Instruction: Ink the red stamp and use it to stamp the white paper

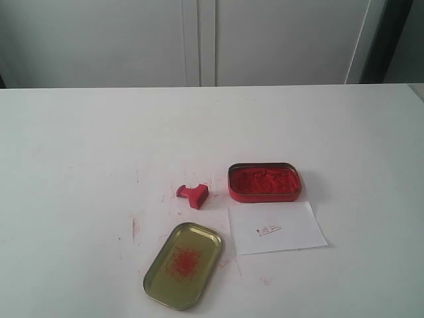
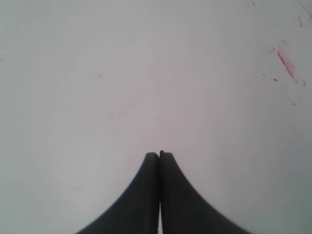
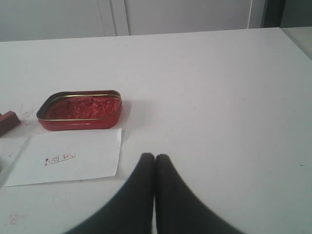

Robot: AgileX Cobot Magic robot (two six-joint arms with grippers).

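- red stamp [image 1: 193, 194]: lies tipped on its side about midway between the left and right edges of the desk [image 1: 79, 146], somewhat closer to the near edge than the far one. Points its round knob toward the left edge and its flat base toward the right edge. Touches nothing else and is held by nothing. Shows only as a dark red corner [image 3: 8, 122] at the border of the right wrist view.
- white paper [image 1: 278, 228]: lies flat, toward the right edge from the stamp and a little nearer the near edge, apart from the stamp. Carries a small red print mark [image 1: 269, 230] near its middle, also seen in the right wrist view [image 3: 60, 158] on the sheet [image 3: 92, 146].
- ink tin [image 1: 264, 196]: sits open just beyond the paper's far side, red oval walls around rough red ink. Too close to the sheet to tell touching from just beside [image 3: 80, 124].
- gold lid [image 1: 199, 238]: rests inside-up close to the near edge, left of the paper, set at a slant, with a red smudge in its middle.
- scratch marks [image 1: 134, 228]: streak the desk in thin red lines left of the lid and around the stamp.
- left gripper [image 2: 159, 155]: hangs over bare desk with jaws pressed together, nothing between them, red streaks [image 2: 286, 62] off to one side.
- right gripper [image 3: 155, 157]: hangs with jaws pressed together and empty, toward the right edge from the paper.
- cabinet doors [image 1: 199, 40]: stand pale grey behind the far edge.
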